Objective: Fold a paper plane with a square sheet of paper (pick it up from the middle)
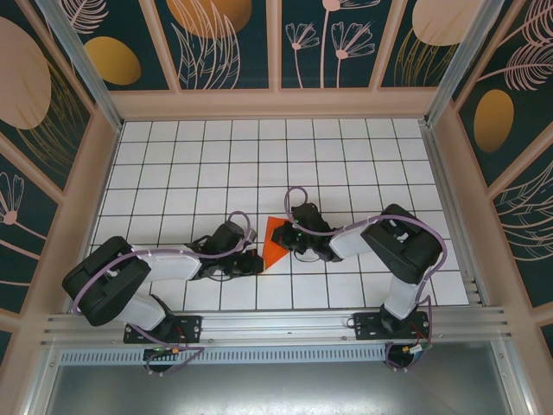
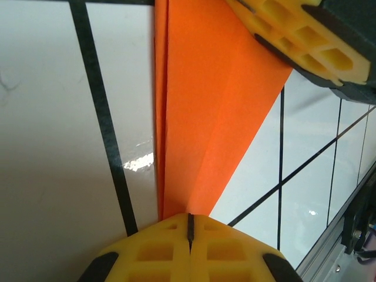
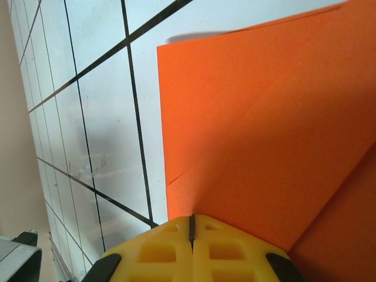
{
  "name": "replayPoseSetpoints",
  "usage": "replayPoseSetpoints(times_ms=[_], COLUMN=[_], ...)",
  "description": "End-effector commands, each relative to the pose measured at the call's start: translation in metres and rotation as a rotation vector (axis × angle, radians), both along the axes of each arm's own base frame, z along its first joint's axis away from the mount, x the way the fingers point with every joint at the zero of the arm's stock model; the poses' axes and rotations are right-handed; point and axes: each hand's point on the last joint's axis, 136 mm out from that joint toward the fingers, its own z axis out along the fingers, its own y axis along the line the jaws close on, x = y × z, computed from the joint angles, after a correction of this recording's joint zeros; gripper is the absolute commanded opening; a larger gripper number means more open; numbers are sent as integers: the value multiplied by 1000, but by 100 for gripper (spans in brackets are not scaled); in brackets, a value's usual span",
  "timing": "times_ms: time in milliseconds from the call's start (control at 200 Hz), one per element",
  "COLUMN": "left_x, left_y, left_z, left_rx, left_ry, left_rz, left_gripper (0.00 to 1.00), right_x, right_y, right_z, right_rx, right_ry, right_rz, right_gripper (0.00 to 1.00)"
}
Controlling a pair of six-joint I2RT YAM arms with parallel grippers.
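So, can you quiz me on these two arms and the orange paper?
1. True or false: the orange paper is a flat, unfolded square.
2. The left gripper and the right gripper have their jaws: A) both wide open B) both shut C) one open, one shut.
3. Which part of the paper meets the left gripper's fingertips?
Key: 1 false, it is folded; 2 B; 3 its narrow tip.

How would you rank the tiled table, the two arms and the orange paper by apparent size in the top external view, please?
1. tiled table
2. left arm and right arm: alike, so unranked
3. orange paper
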Motion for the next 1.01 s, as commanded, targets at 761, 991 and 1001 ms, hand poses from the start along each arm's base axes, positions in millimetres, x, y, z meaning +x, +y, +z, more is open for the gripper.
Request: replayPoseSetpoints(times_ms=[761,991,1001], left_x=[14,45,46], left_y=[14,-17,-17], left_z=[44,44,43], left_rx=[142,87,85], left_ry=[-50,-83,-85], left_rz=[40,63,65], left_gripper=[9,10,10], right_x=[-24,-23,-24], right_y=[-55,-53,-53], right_z=[-71,-71,-71], right_rx=[-278,-268,-268], right_ry=[136,136,137], right_rz=[-61,-61,-60], right_gripper=[7,7,7])
